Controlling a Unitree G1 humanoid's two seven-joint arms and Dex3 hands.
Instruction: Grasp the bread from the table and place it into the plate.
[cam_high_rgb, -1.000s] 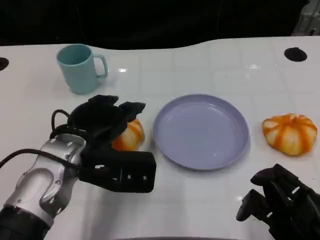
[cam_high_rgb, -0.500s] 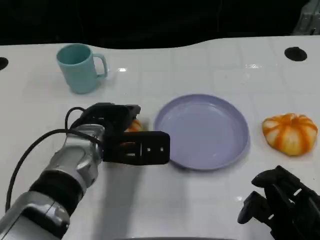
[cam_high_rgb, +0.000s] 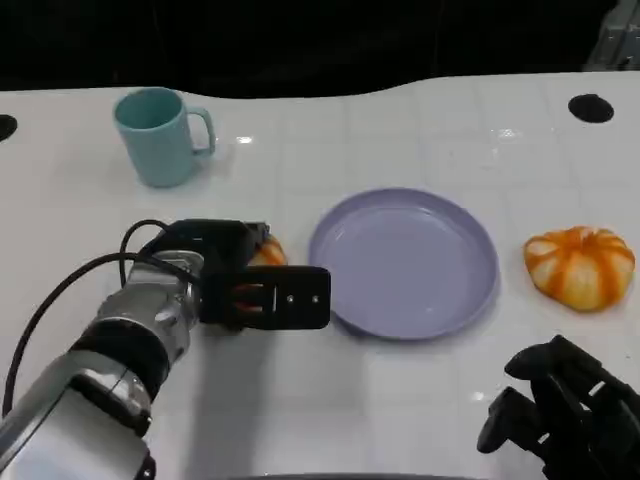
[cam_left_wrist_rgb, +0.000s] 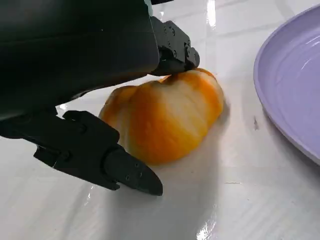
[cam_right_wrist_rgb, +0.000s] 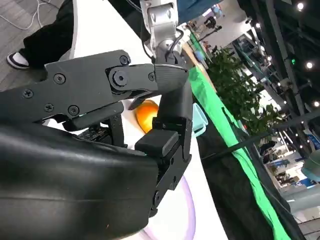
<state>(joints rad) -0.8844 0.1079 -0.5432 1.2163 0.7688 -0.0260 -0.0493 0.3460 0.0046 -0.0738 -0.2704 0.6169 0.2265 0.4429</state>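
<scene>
Fingers (cam_left_wrist_rgb: 107, 160) of the left hand (cam_high_rgb: 235, 280) straddle the orange-and-white striped bread roll (cam_left_wrist_rgb: 165, 120), one touching its top, another low on the near side at desk level. Contact at the top is plain; whether the lower one presses the crust I cannot tell, so the grasp reads as still open, not proven firm. Roll sits on the white glossy desk (cam_high_rgb: 400, 130), not lifted.

Step in hand, as I judge it: grasping. Next move calls for squeezing enough to hold a soft roll without crushing it, then lifting clear of the raised rim of the round lavender plate (cam_high_rgb: 405, 262) and carrying the short way across to it.

Places, taken from the plate: roll just beside its left edge, apart from it. A second striped bread roll (cam_high_rgb: 580, 266) lies near the plate's right side. Teal ceramic mug (cam_high_rgb: 158, 135) stands well off to the upper left.

Right hand (cam_high_rgb: 565, 415) hovers near the desk edge, on the near side of the second roll, fingers curled in, holding nothing.

Views: head view hides most of the near roll behind the left hand; left wrist view shows the roll whole and the finger contact. Right wrist view adds a potted plant and green barrier beyond the desk.
</scene>
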